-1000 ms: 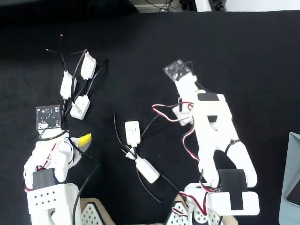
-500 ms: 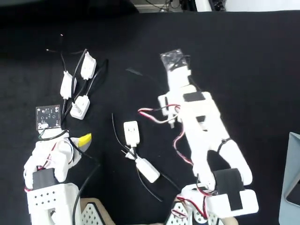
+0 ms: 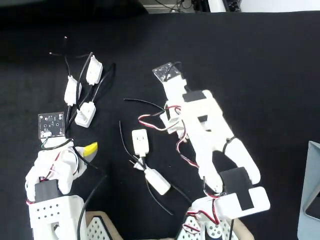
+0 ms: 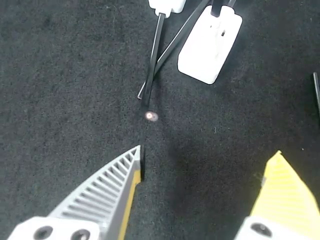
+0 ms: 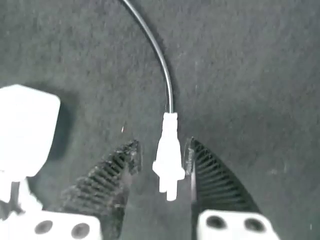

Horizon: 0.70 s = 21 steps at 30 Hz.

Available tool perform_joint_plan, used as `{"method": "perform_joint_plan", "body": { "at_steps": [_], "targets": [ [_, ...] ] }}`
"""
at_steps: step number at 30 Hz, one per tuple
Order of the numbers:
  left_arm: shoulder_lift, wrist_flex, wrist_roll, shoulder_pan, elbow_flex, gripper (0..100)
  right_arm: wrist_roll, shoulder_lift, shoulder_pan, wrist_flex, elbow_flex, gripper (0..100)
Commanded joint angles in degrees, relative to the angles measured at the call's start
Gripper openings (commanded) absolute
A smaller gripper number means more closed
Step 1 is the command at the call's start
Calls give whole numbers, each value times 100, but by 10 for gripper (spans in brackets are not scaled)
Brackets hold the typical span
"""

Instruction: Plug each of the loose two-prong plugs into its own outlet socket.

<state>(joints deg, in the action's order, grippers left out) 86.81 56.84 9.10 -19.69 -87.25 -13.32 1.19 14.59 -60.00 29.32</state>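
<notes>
My right gripper (image 5: 161, 147) is opening around a small white two-prong plug (image 5: 169, 155), whose thin black cord (image 5: 160, 65) trails away from it. A white outlet socket (image 5: 25, 130) lies on the mat just beside the fingers. In the high view the right arm (image 3: 200, 115) hangs over the middle of the mat, close to that socket (image 3: 141, 141), and the cord (image 3: 142, 102) curves out to its left. Another white plug (image 3: 156, 181) lies with its prongs toward the socket. My left gripper (image 4: 207, 155) stands open and empty at the near left, its yellow finger (image 3: 90, 148) showing.
Three white plug-and-socket blocks (image 3: 85, 114) with black cords lie at the far left; one of them (image 4: 210, 42) is ahead of my left gripper. A grey container (image 3: 312, 190) stands at the right edge. The black mat (image 3: 260, 75) covers the table.
My right arm has swung left across the mat and its gripper is now opening around the plug. The left arm has not moved.
</notes>
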Motion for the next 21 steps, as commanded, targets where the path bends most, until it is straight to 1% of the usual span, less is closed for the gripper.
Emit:
{"method": "perform_joint_plan", "body": {
  "at_steps": [1, 8, 14, 21],
  "targets": [
    [35, 26, 62, -48, 31, 374, -62, 4, 26, -589, -418, 152],
    [35, 26, 62, -48, 31, 374, -105, -40, -308, -624, -418, 152],
    [35, 26, 62, -22, 31, 374, -105, -75, -352, -563, -330, 151],
    [35, 26, 62, -22, 31, 374, -105, -840, -360, -457, -356, 149]
  ]
}}
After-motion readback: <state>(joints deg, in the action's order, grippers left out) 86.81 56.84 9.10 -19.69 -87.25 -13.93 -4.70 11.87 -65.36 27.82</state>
